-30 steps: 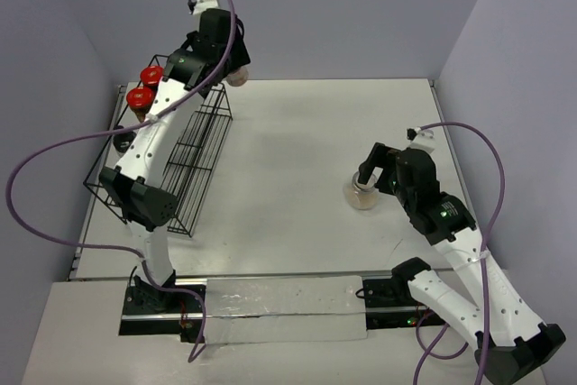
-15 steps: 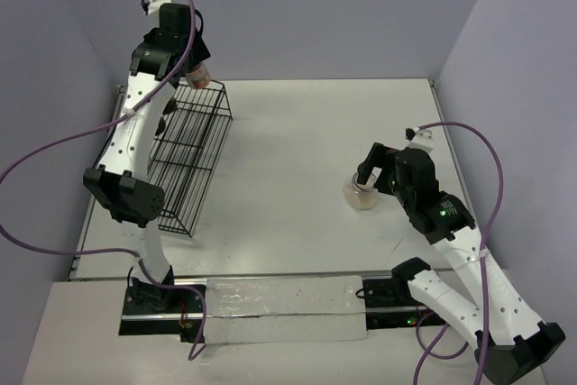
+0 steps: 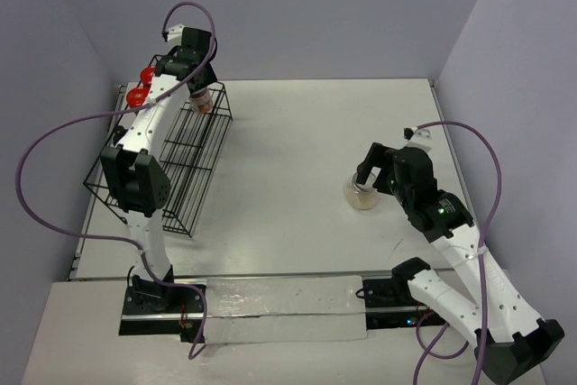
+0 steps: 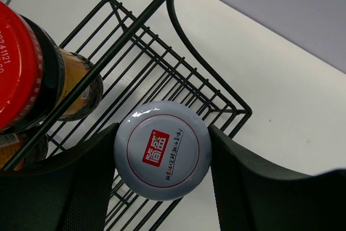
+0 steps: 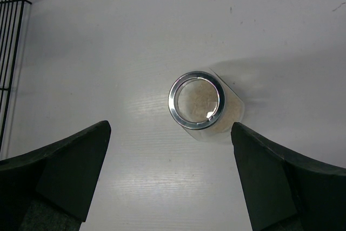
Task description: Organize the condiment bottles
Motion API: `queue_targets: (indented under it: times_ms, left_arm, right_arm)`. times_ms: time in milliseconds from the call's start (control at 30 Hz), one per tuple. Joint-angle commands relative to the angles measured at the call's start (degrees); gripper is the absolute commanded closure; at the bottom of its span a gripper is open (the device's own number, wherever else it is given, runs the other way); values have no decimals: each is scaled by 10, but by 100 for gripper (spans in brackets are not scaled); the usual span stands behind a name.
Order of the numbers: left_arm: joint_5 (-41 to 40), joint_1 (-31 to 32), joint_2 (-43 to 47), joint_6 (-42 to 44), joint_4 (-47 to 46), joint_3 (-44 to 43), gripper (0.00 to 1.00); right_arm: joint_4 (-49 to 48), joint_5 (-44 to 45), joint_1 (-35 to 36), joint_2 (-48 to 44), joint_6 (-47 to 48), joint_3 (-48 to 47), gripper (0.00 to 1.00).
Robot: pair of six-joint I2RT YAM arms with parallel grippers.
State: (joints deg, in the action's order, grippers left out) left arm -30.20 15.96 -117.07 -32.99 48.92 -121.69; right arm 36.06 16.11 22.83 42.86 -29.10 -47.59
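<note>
My left gripper (image 3: 202, 92) is shut on a silver-lidded jar (image 3: 205, 104) and holds it over the far end of the black wire rack (image 3: 192, 149). In the left wrist view the lid (image 4: 162, 150) sits clamped between both fingers (image 4: 81, 187), with rack wires below. Two red-lidded jars (image 3: 147, 74) (image 3: 136, 95) stand in the rack's far left; one red lid (image 4: 16, 74) fills that view's left edge. My right gripper (image 5: 170, 129) hangs open above a wider clear jar of beige powder (image 5: 197, 102), which stands alone on the table (image 3: 363, 195), not touched.
The rack lies along the table's left side, its corner (image 5: 8, 36) just visible in the right wrist view. Grey walls close in the table on the left, back and right. White tabletop (image 3: 288, 160) stretches between the rack and the beige jar.
The left arm carried the silver-lidded jar leftward from beyond the rack's far corner, then lowered it over the rack's far end. The right arm and the beige jar have not moved.
</note>
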Motion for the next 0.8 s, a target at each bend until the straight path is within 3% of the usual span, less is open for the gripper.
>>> queue_targets:
  times_ms: [0,200,267,333,433,533,767]
  left_arm:
    - [-38,-6,18,-14,-66,16,90]
    - [-23,-6,23,-17,-74,48,89]
    - [-19,-6,34,-20,-76,57,74]
    - [-17,-6,49,-19,-79,64,41]
    - [-15,-6,67,-11,-75,55,13]
    - [-14,-3,89,-4,-53,29,4]
    - [-74,55,198,27,-109,84,3]
  right_arm:
    - [-12,9,-3,4,3,-20,0]
    - [-14,6,-3,9,4,-23,0]
    - [-13,8,-3,9,4,-24,0]
    - [-12,11,-3,9,6,-24,0]
    - [-10,11,-2,8,5,-27,0]
    - [-7,5,-3,14,10,-33,0]
    - [42,22,-3,83,22,-70,0]
